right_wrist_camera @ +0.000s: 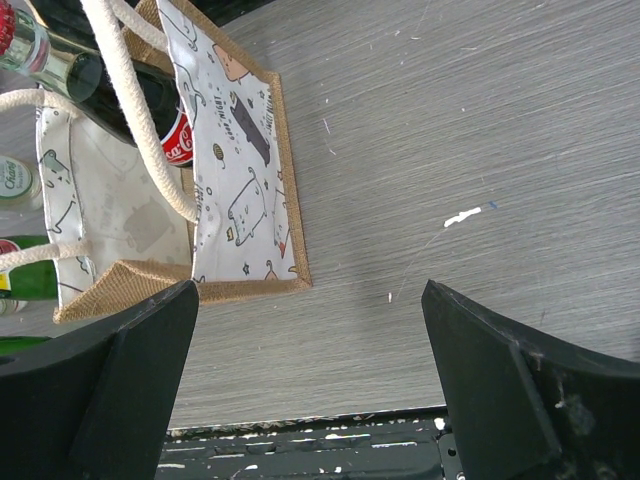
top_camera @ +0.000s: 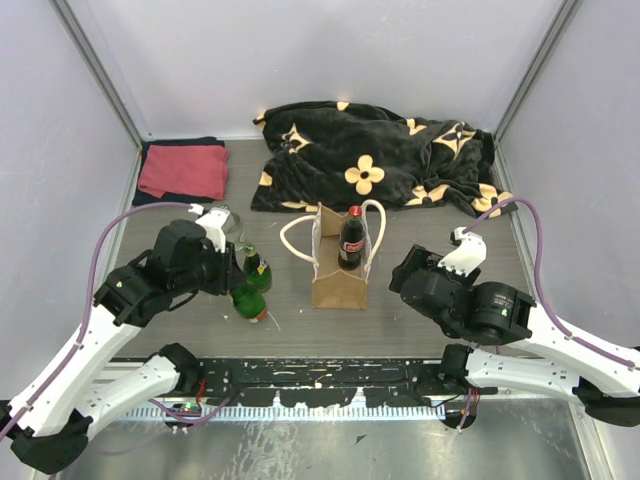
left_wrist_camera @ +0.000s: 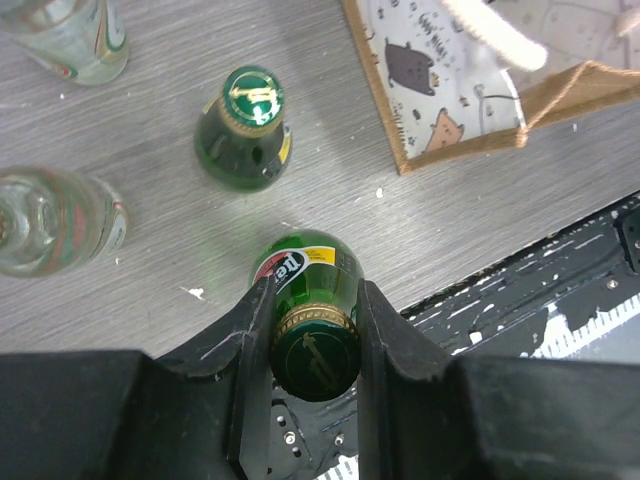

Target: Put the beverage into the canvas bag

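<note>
Black blanket with yellow flowers [top_camera: 375,160], 12 o'clock. Upright tan canvas bag [top_camera: 338,278] with white rope handles, centre, holding a dark red-capped cola bottle [top_camera: 351,238]. My right gripper [right_wrist_camera: 310,295], 3 o'clock of the bag, spread wide, empty. My left gripper [left_wrist_camera: 313,300] clamps a green glass bottle [left_wrist_camera: 305,272] by its neck, 8 o'clock of the bag, outside it.

A standing green bottle [left_wrist_camera: 245,135] and clear bottles [left_wrist_camera: 50,220] hemmed my left gripper [left_wrist_camera: 313,295]. Right of the canvas bag [top_camera: 338,285], tabletop [right_wrist_camera: 450,130] lay open to the right edge.
</note>
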Motion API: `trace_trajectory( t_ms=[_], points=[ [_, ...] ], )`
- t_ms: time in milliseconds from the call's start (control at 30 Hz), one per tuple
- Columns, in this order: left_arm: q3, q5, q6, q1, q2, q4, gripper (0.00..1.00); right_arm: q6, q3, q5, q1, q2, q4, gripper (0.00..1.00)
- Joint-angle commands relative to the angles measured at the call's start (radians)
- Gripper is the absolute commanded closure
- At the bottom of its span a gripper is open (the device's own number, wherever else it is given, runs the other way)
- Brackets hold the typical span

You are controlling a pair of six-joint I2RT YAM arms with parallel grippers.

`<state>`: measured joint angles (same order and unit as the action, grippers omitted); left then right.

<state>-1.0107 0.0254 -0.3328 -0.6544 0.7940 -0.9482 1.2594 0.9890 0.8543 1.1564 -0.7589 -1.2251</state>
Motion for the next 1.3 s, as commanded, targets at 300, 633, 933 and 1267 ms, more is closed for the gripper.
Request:
trace_trajectory(
  t_ms=[300,633,933,1267],
  points=[
    [-0.264,-0.096,0.082,-0.070,0.119,0.112,1.00,0.020,0.004,0.026,0.003,0.000,0.047,0.00],
    [-0.453,-0.063,0.135,-0.080,0.234,0.103,1.00,0.017,-0.001,0.027,0.003,0.010,0.056,0.00],
    [-0.655,0.000,0.213,-0.079,0.371,0.119,1.00,0.012,-0.014,0.026,0.003,0.022,0.065,0.00],
    [-0.852,0.092,0.371,-0.078,0.533,0.163,1.00,0.011,-0.034,0.020,0.003,0.035,0.080,0.00]
  ],
)
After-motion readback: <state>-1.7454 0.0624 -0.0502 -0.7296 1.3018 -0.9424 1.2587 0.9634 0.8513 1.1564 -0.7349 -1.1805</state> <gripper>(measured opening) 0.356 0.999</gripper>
